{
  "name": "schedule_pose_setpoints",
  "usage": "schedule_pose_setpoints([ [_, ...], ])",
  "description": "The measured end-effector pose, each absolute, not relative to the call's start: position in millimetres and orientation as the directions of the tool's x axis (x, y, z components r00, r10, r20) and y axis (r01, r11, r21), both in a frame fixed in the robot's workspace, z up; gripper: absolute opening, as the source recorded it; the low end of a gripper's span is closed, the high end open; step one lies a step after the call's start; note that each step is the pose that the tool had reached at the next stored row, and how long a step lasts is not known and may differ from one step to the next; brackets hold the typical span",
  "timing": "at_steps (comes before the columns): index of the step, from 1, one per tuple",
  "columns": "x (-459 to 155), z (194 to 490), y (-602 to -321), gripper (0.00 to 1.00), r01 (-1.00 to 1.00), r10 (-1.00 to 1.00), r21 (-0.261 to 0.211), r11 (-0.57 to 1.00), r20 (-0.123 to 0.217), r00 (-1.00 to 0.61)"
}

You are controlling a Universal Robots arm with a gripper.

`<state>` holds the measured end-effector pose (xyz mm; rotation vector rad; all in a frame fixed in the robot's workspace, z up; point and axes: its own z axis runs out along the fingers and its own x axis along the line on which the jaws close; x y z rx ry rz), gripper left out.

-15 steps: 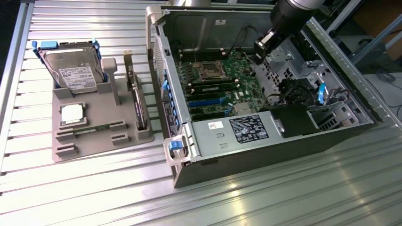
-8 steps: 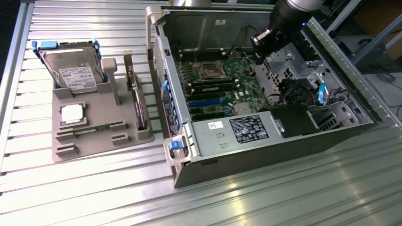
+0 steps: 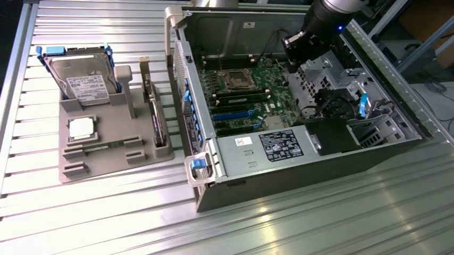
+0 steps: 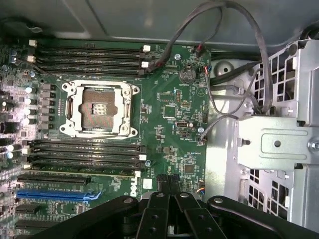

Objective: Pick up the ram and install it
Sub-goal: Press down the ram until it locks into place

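Item 1. The ram (image 3: 106,145): a long, thin green circuit-board stick with dark chips along it. It lies flat in a groove of the grey moulded plastic tray (image 3: 99,114), at the left of the exterior view, just below centre height.

Item 2. My black metal gripper (image 4: 168,185): fingers pressed together, nothing between them. It hangs over the board inside the case, in the upper right of the exterior view (image 3: 292,64).

Item 3. Green printed motherboard (image 4: 169,89), directly under me: matte, densely studded with small components. It carries a square silver-framed processor socket (image 4: 98,107), rows of long black memory slots (image 4: 84,154) with white end latches, and one blue expansion slot (image 4: 57,195).

Item 4. Open dark-grey steel computer case (image 3: 284,183), lying on its side, with perforated silver sheet-metal brackets and looping grey cables. A boxy grey power supply (image 3: 280,143) with a black label sits at its near end.

Item 5. On the tray beyond the case wall: a square silver processor chip (image 3: 82,129) just above the ram, a silver hard drive (image 3: 85,79) in a blue carrier standing tilted, and a wider expansion card (image 3: 157,122) on edge.

Item 6. Ribbed aluminium table (image 3: 284,228), glossy, under everything.

Relation: the ram lies well apart from my gripper, outside the case, across its left wall.
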<state>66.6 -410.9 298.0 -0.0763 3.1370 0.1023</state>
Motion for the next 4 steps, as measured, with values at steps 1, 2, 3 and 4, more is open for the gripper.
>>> schedule_pose_setpoints([
  [1,66.6,298.0,-410.9,0.11,-0.049,-0.048,0.065,0.997,-0.004,-0.999],
  [2,66.6,298.0,-410.9,0.11,-0.049,-0.049,0.065,0.997,-0.004,-0.999],
  [3,66.6,298.0,-410.9,0.11,-0.049,-0.049,0.065,0.997,-0.004,-0.999],
  [4,66.6,298.0,-410.9,0.11,-0.049,-0.048,0.065,0.997,-0.004,-0.999],
])
